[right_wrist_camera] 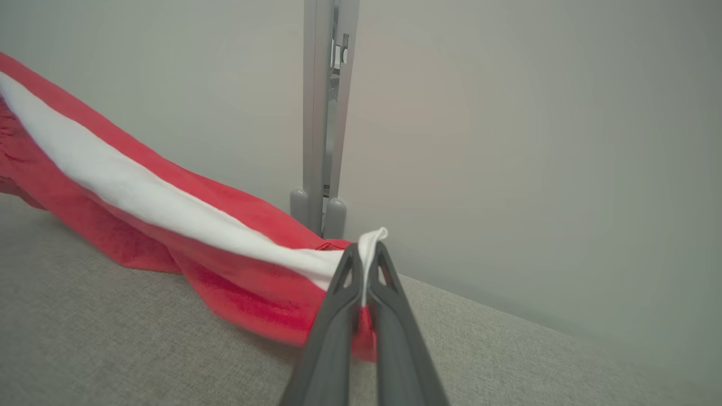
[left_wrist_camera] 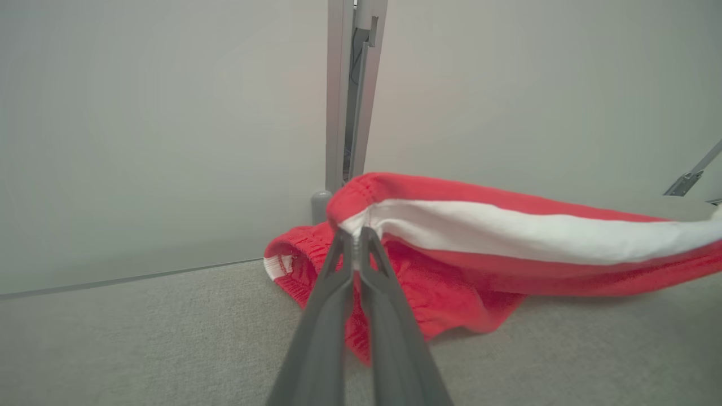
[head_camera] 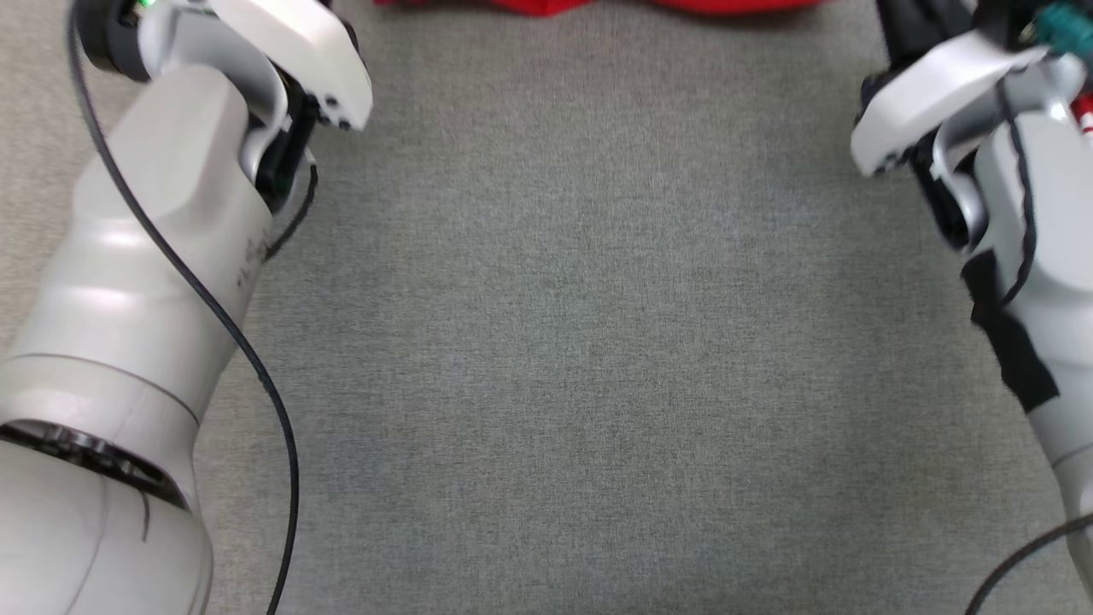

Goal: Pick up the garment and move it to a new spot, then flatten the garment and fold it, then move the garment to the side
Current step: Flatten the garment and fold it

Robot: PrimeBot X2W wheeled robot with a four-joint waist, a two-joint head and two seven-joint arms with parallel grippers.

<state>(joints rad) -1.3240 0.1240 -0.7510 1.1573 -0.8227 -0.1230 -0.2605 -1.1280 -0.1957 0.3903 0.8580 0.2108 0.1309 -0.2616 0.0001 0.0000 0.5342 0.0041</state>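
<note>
**foldfan:** So what's each hand doing here?

**gripnerd:** The left gripper (left_wrist_camera: pixel 356 234) is pinched tight on the garment (left_wrist_camera: pixel 451 270). Its fingers meet right at one end of the white stripe (left_wrist_camera: pixel 507 231), next to a gathered red band. The right gripper (right_wrist_camera: pixel 365 251) is clamped the same way on the stripe's other end, with a little white tuft poking up between the tips.

**foldfan:** And the arms?

**gripnerd:** In the head view both reach forward. The left forearm (head_camera: pixel 154 213) runs up the left edge and the right forearm (head_camera: pixel 1025 239) up the right edge, well apart, with the wrists near the top corners. A black cable (head_camera: pixel 213 316) trails along the left one.

**foldfan:** Where's the garment itself?

**gripnerd:** It's strung between the two grippers at the far side of the grey fabric surface (head_camera: pixel 581 342). The held edge is lifted and the stripe is pulled fairly straight, while the red cloth below sags and rests on the surface. From the head camera it's a red sliver at the top edge. Behind it stand pale wall panels (left_wrist_camera: pixel 141 141) with a metal post (left_wrist_camera: pixel 341 84) at the joint.
</note>
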